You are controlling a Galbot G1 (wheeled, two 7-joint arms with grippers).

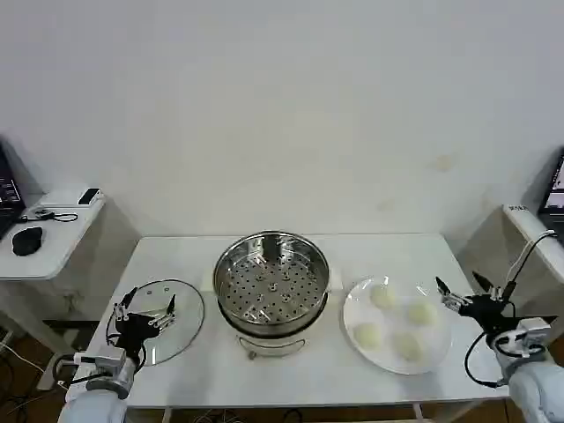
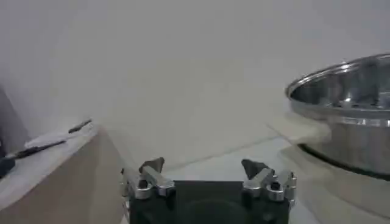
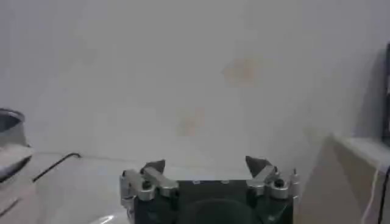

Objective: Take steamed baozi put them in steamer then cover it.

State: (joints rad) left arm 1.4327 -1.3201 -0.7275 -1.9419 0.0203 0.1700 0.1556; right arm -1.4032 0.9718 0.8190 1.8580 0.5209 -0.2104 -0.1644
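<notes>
The shiny steamer (image 1: 271,284) stands mid-table with its perforated tray bare; its rim and a whitish handle show in the left wrist view (image 2: 347,115). Several pale baozi (image 1: 382,297) lie on a white plate (image 1: 357,313) to its right. My left gripper (image 1: 146,308) hovers open over the glass lid (image 1: 183,319) at the table's left, with nothing between its fingers (image 2: 207,167). Over the table's right edge, just right of the plate, my right gripper (image 1: 460,293) hangs open and empty; its fingertips (image 3: 207,165) stand wide apart.
A side table (image 1: 53,238) at the left carries a mouse (image 1: 27,238) and small devices. A white shelf (image 1: 529,225) stands at the right. A white wall backs the table. Bare tabletop runs along the front edge.
</notes>
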